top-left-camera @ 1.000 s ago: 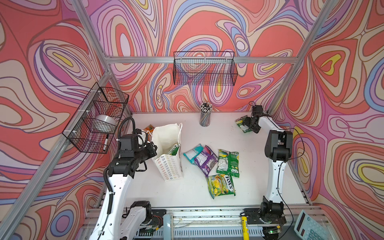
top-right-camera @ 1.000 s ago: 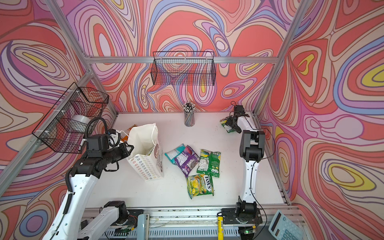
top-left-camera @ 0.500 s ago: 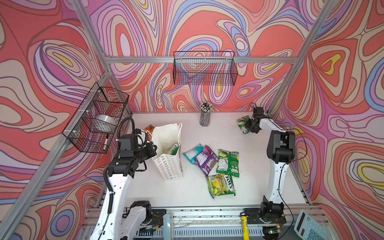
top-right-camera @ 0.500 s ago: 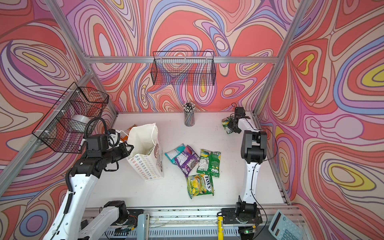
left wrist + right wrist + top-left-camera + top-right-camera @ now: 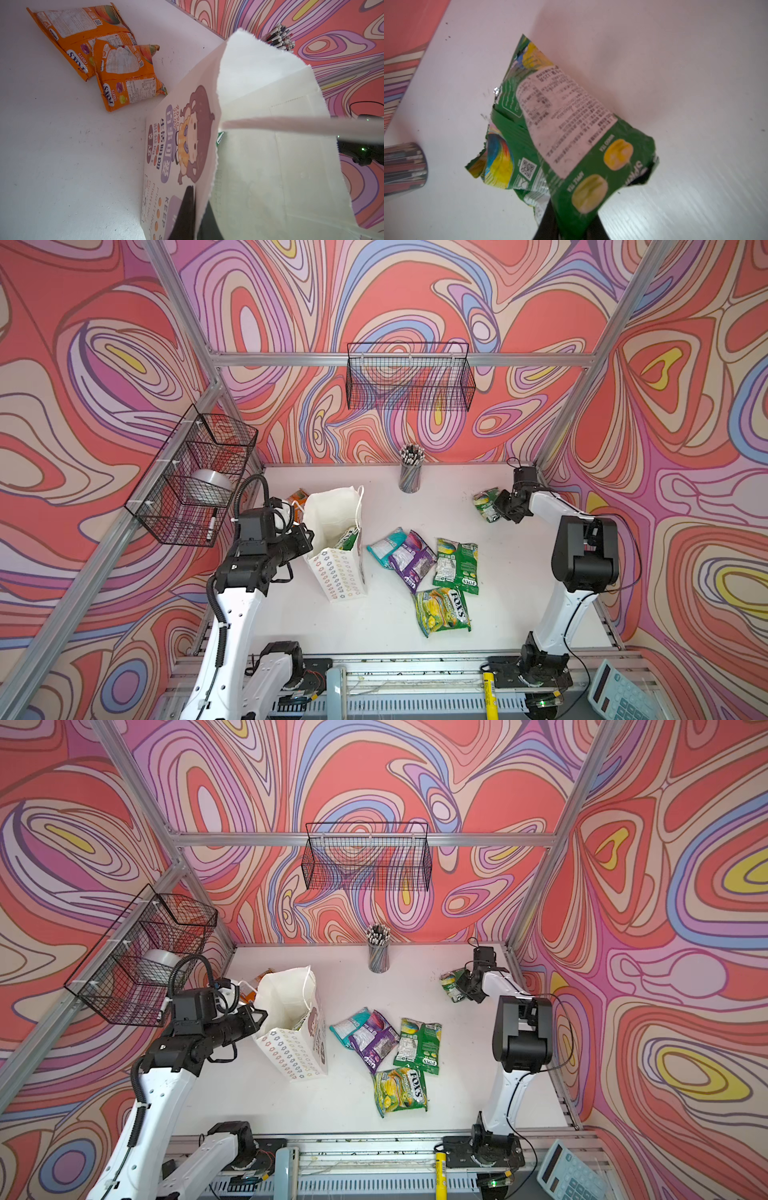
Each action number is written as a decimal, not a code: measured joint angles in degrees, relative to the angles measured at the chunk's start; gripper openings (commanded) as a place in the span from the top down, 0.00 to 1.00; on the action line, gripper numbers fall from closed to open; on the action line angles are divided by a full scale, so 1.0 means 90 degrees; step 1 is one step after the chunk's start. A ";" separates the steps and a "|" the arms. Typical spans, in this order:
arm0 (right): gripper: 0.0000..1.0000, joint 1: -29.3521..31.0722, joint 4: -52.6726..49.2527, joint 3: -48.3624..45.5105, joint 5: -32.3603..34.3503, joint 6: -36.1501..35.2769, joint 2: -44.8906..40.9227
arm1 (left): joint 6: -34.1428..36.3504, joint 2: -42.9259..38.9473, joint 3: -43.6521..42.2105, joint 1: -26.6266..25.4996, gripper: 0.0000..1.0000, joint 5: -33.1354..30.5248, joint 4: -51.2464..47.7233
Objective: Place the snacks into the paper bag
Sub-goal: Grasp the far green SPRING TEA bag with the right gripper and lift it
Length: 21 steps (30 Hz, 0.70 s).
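Note:
The white paper bag stands open at the left, a green pouch inside. My left gripper is shut on the bag's rim. At the far right my right gripper is shut on a crumpled green snack. Teal, purple and two green snacks lie mid-table. Two orange pouches sit behind the bag.
A mesh pencil cup stands at the back wall. Wire baskets hang on the left wall and the back wall. A calculator lies off the table's front right corner.
My right gripper has shut on the green snack and shifted slightly toward the front with it. The left arm and the bag have not moved.

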 measured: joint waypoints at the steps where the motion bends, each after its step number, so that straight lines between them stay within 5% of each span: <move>1: 1.00 0.0000 0.0063 -0.0158 -0.0061 0.0032 -0.0209 | 0.0000 0.0010 0.0000 0.0000 1.00 0.0007 0.0000; 21: 1.00 0.0000 0.0146 -0.1800 -0.0974 0.0036 -0.3174 | 0.0000 0.0112 0.0000 0.0029 1.00 0.0075 0.0044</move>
